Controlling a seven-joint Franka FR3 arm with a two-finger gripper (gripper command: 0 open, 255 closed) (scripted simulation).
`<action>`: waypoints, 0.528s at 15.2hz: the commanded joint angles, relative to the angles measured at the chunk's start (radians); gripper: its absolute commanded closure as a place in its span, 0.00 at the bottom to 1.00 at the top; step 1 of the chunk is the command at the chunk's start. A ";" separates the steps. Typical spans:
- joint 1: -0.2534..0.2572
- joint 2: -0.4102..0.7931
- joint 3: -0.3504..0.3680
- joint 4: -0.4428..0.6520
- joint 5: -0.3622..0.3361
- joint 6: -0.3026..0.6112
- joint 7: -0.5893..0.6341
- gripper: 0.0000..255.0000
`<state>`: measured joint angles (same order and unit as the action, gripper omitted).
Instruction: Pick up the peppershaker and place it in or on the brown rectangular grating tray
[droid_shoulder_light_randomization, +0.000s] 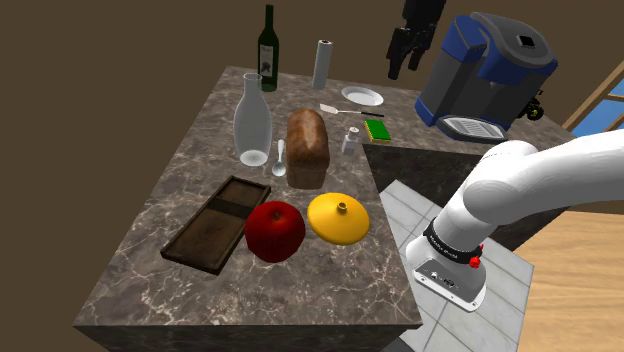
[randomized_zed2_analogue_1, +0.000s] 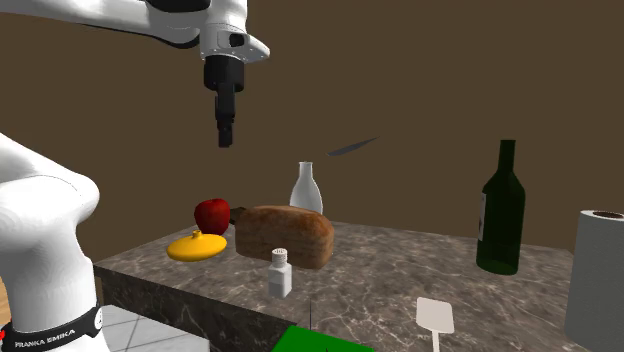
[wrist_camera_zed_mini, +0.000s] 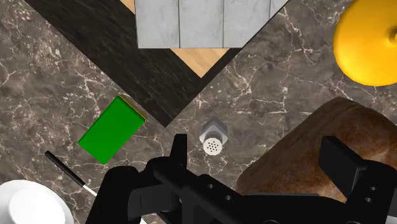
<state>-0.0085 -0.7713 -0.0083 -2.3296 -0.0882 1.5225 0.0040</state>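
Open hand (droid_shoulder_light_randomization: 403, 62) high over the upright peppershaker (droid_shoulder_light_randomization: 350, 141)
Shoulder view: fingers apart; peppershaker stands beside the bread (droid_shoulder_light_randomization: 307, 148). Second exterior view: it sits on the bench (randomized_zed2_analogue_1: 390, 262), down-right of the hand (randomized_zed2_analogue_1: 225, 135). Wrist view: peppershaker (wrist_camera_zed_mini: 214, 137) beneath, nearer one finger.

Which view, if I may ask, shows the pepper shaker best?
The second exterior view: the pepper shaker stands whole, side-on, close. The wrist view shows its holed top; the shoulder view shows it far off.
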 joint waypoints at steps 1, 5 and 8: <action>0.000 0.000 0.000 0.000 0.000 0.000 0.000 0.00; -0.002 0.046 -0.030 -0.093 -0.006 0.145 -0.021 0.00; -0.004 0.098 -0.052 -0.148 -0.010 0.256 -0.038 0.00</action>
<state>-0.0098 -0.6912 -0.0495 -2.4633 -0.0948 1.7421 -0.0234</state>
